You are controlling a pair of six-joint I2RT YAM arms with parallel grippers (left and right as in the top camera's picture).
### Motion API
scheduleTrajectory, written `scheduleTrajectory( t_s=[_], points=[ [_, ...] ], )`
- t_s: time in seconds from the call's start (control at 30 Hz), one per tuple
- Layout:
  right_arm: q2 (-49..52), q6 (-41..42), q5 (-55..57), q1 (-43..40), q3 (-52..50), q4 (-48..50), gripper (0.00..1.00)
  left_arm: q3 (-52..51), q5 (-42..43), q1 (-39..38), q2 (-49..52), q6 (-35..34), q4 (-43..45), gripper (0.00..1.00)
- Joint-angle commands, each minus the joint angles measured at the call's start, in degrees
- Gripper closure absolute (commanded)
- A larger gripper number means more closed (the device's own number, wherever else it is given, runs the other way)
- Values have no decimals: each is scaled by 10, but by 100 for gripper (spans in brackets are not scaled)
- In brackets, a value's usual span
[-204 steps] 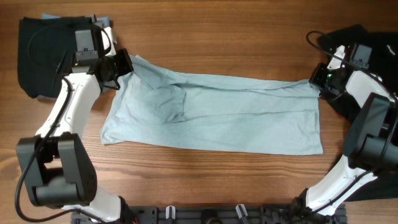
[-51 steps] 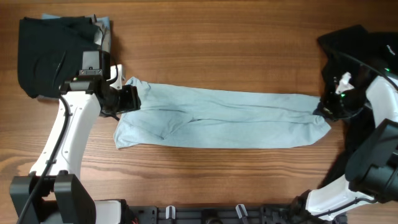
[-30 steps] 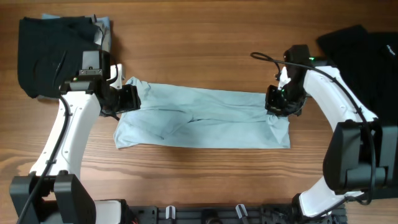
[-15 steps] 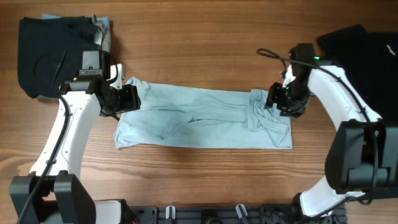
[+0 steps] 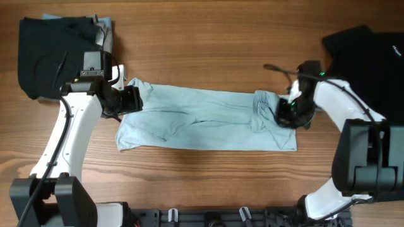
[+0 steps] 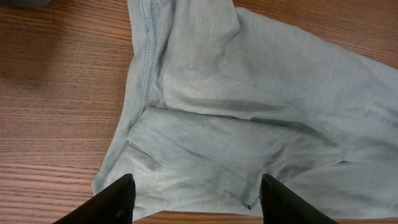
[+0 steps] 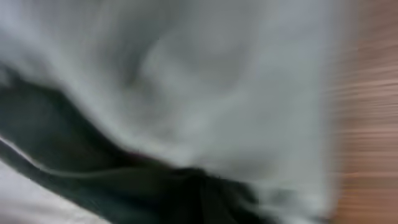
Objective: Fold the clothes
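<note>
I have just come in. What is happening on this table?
Two robot arms are folding a pale blue T-shirt, lying as a long band on the wooden table. The left claw is open over its left end. The right claw is at the bunched right end; its grip is unclear. Black clothes lie aside.

Brown wooden bench (image 5: 208,44), grain running left to right, with darker streaks on the far side. At the near edge, a black rail (image 5: 189,219) with small pale clips, partly cut off. Same wood, blurred, at the right margin of the right wrist view.
</note>
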Motion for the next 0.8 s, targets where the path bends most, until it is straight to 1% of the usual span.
scheduleTrajectory(
  t_s=[0.0, 0.07, 0.13, 0.17, 0.23, 0.27, 0.3, 0.33, 0.37, 0.4, 0.43, 0.53, 0.57, 0.63, 0.77],
  points=[
    [-12, -80, -131, 54, -11, -2, 96, -5, 9, -2, 5, 13, 2, 37],
    [-22, -101, -137, 80, -6, -3, 96, -5, 9, -2, 5, 13, 1, 37],
    [-38, -97, -131, 85, 3, 7, 96, -5, 9, -2, 5, 13, 1, 37],
    [-46, -91, -127, 82, 9, 12, 96, -5, 9, -2, 5, 13, 2, 37],
    [-61, -47, -99, 65, 23, 18, 94, -5, 9, -2, 5, 13, 1, 37],
    [-68, -31, -87, 52, 28, 21, 91, -5, 9, -2, 5, 13, 1, 37],
    [-73, -21, -76, 34, 31, 27, 80, -5, 9, -2, 5, 13, 1, 37],
    [-76, -19, -75, 18, 32, 31, 66, -5, 9, -2, 5, 13, 1, 37],
    [-77, -19, -75, 5, 32, 34, 58, -5, 9, -2, 5, 13, 1, 37],
    [-77, -20, -75, -17, 32, 35, 47, -5, 9, -2, 5, 13, 1, 37],
    [-76, -24, -75, -31, 31, 35, 41, -5, 9, -2, 5, 13, 1, 37],
    [-71, -31, -57, -82, 30, 31, 32, -5, 9, -2, 5, 13, 1, 37],
    [-64, -43, -55, -106, 30, 31, 31, -5, 9, -2, 5, 13, 1, 37],
    [-56, -54, -57, -124, 29, 28, 31, -5, 9, -2, 5, 13, 2, 37],
    [-34, -89, -58, -128, 19, 27, 30, -5, 9, -2, 5, 13, 2, 37]
  ],
)
